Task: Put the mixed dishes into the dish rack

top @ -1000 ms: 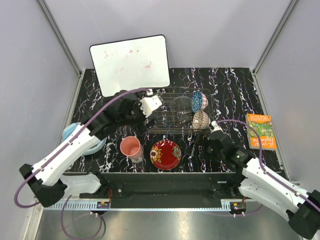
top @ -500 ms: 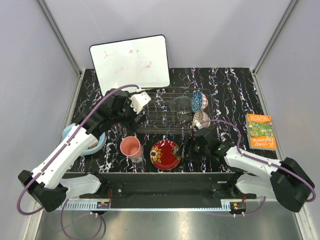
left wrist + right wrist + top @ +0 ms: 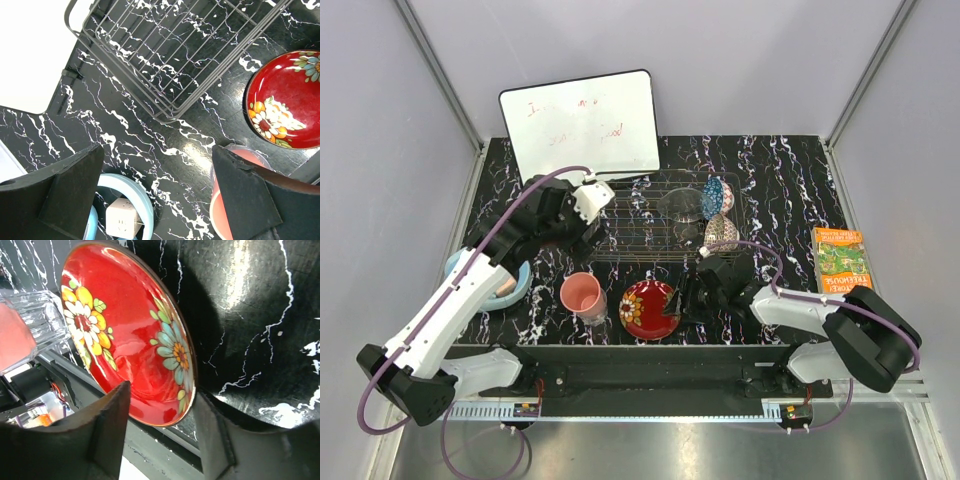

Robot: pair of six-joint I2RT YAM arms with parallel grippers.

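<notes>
Room: grey-walled booth, black white-veined tabletop (image 3: 790,170), whiteboard (image 3: 578,125) propped at the back, a book (image 3: 842,262) off to the right.
Top view, rack: the dish rack (image 3: 640,225) sits mid-table. Its right end already holds the clear glass bowl (image 3: 682,206), blue patterned bowl (image 3: 715,198) and cream-gold patterned bowl (image 3: 721,233).
Top view, leftovers: red floral plate (image 3: 650,309) and pink cup (image 3: 583,296) sit side by side on the table in front of the rack. The light-blue bowl (image 3: 457,265) far left isn't mine to load.
Top view, who's closer: my right gripper (image 3: 675,303) is right at the plate's right rim. The left gripper (image 3: 590,210) hangs by the rack's near-left corner, well apart from the plate.
Left wrist: fingers spread wide with nothing between them. I can see the rack corner, plate, cup rim, and a white plug adapter (image 3: 120,217) inside the light-blue bowl.
Right wrist: jaws parted and straddling the plate's rim, one finger over the inner face, the other outside. I can't see either one pressing yet. The plate lies flat, and it's round, so no long axis to fuss over. The cup, pink inside clear ribbed glass (image 3: 37,317), stands past the plate.
My read: pinch the rim, then lift. The rack lies beyond the plate, away from the bases.
</notes>
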